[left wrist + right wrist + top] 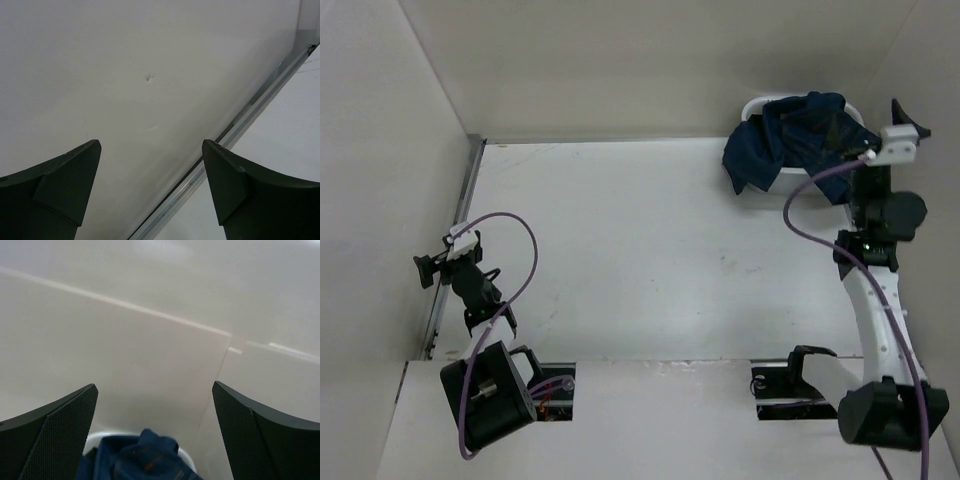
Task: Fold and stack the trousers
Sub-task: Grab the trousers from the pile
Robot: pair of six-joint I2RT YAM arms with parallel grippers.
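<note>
The dark indigo jeans [790,140] lie crumpled in a heap in the white basket [758,104] at the table's far right corner, one part hanging over its front rim. My right gripper [910,120] is open and empty. It is raised just right of the basket and points at the back wall. In the right wrist view the jeans [145,460] and the basket rim [102,436] show low down, under the open gripper [154,385]. My left gripper [423,270] is open and empty by the left wall, far from the jeans; it also shows in the left wrist view [151,141].
The white table [640,250] is enclosed by pale walls on the left, back and right. A metal rail [460,230] runs along the foot of the left wall, and it also shows in the left wrist view [220,165]. Purple cables loop from both arms.
</note>
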